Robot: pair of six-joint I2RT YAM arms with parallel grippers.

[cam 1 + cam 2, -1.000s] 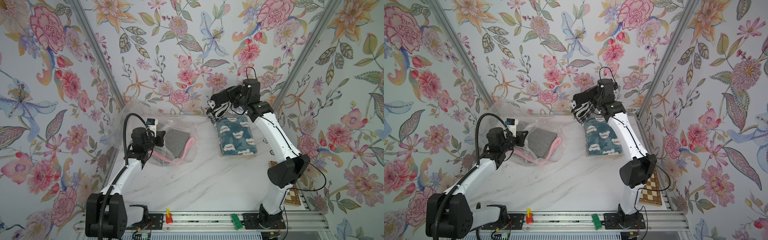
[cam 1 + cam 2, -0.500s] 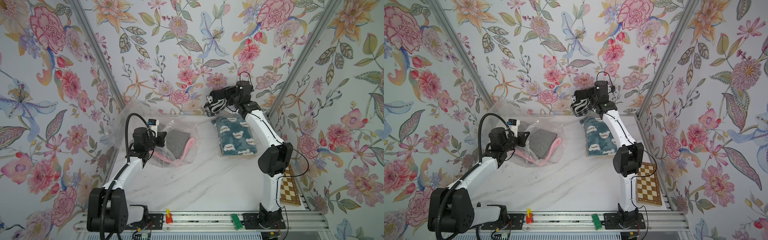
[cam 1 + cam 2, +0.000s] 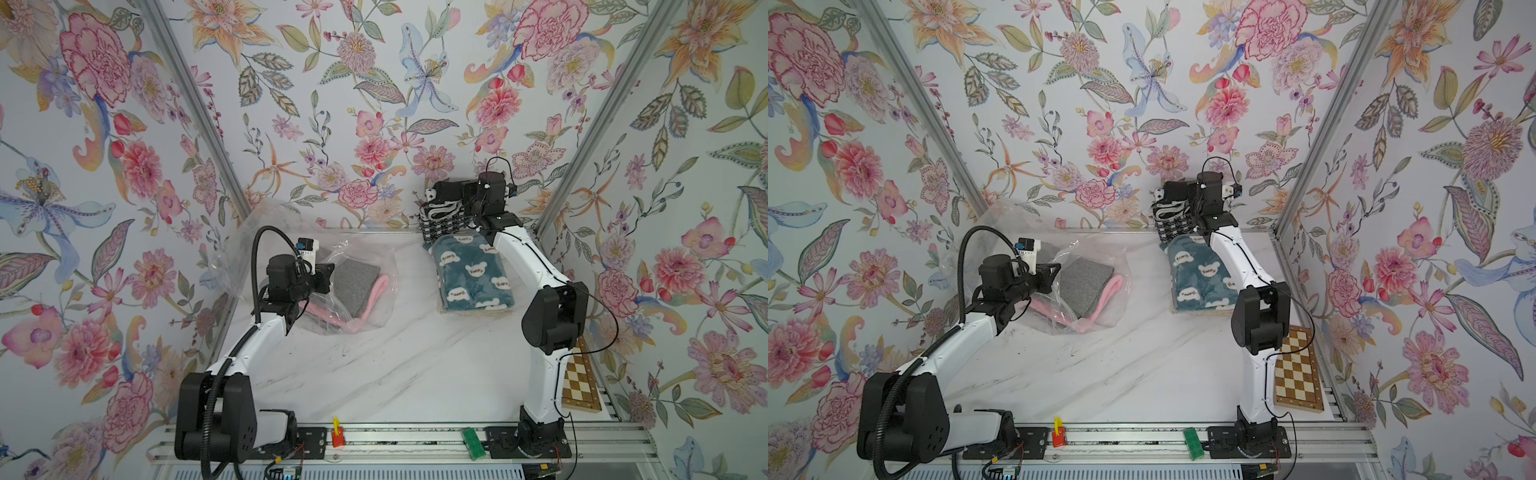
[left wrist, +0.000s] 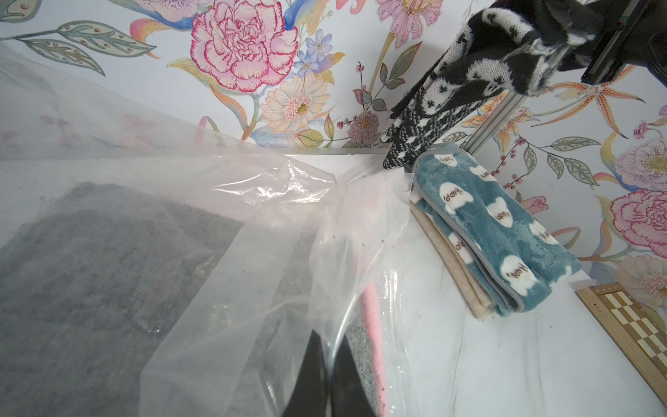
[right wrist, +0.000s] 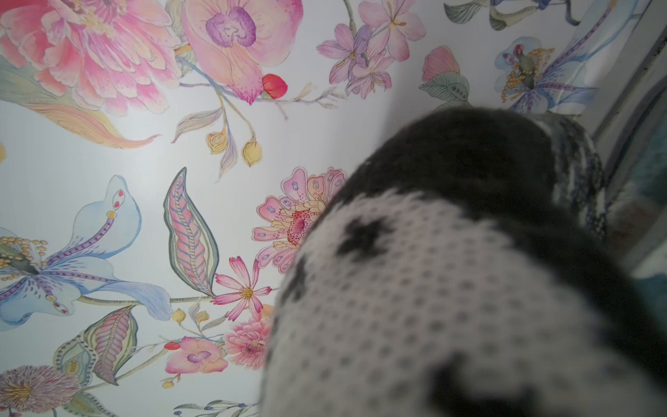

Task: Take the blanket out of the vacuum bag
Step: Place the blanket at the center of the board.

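So, what can be made out: the vacuum bag (image 3: 237, 249) is slumped at the far left of the table (image 3: 374, 374), its mouth apparently turned to the right. A flap of its film is pinched in the left gripper (image 4: 329, 343), whose fingers (image 4: 346, 379) are pressed together with only plastic between them. That hold is probably meant as an anchor, so the bag isn't dragged along and its mouth is kept lifted while things get pulled out. A grey blanket (image 3: 355, 286) and a pink blanket (image 3: 376, 291) are seen folded inside the bag, the pink one tucked beside and partly under the grey. Over at the far right, a black-and-white blanket (image 3: 440, 226) is clamped in the right gripper (image 3: 441, 199), jaws closed on its upper fold. It's dangled close to the back wall, lower edge either touching or just above the far end of a teal blanket (image 3: 469, 270); which of the two can't be told. The teal one is stacked on a beige layer (image 4: 451, 260), so a pile of removed blankets looks to be built there, and the raised hold is likely there so the cloth can be laid on top. A chessboard (image 3: 1298, 370) is parked at the near right edge, not involved.
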